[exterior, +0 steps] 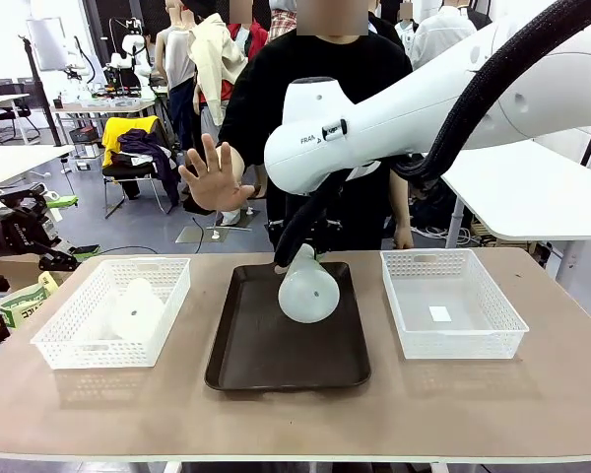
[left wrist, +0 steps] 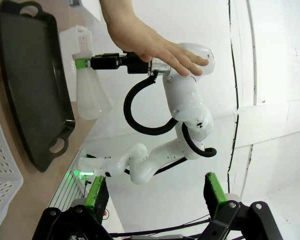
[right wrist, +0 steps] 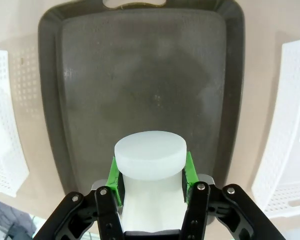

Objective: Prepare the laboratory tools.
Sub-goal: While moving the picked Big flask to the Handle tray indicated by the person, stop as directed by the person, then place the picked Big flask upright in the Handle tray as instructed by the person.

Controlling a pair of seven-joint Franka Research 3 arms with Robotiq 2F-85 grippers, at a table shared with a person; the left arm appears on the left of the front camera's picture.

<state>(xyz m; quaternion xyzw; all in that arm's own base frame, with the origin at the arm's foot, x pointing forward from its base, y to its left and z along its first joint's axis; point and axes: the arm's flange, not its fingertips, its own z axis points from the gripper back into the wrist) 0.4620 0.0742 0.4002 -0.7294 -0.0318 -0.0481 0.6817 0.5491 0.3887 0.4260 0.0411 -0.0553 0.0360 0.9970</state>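
Observation:
A frosted-white conical flask (exterior: 307, 288) hangs on its side just above the dark brown tray (exterior: 246, 360), wide base toward the front camera. My right gripper (exterior: 298, 254) is shut on its narrow end. In the right wrist view the green pads (right wrist: 115, 176) clamp the flask (right wrist: 150, 155) over the tray (right wrist: 140, 75). A second flask (exterior: 133, 310) lies in the left white basket (exterior: 74, 345). My left gripper (left wrist: 152, 192) stands open with nothing between its fingers, off the table's left end, looking across at the held flask (left wrist: 90, 92).
A person stands at the far side with an open hand (exterior: 214, 177) raised above the table, near my right arm (left wrist: 185, 95). The white basket (exterior: 497, 320) at the right holds only a small label. Bare tabletop (exterior: 295, 419) runs along the near edge.

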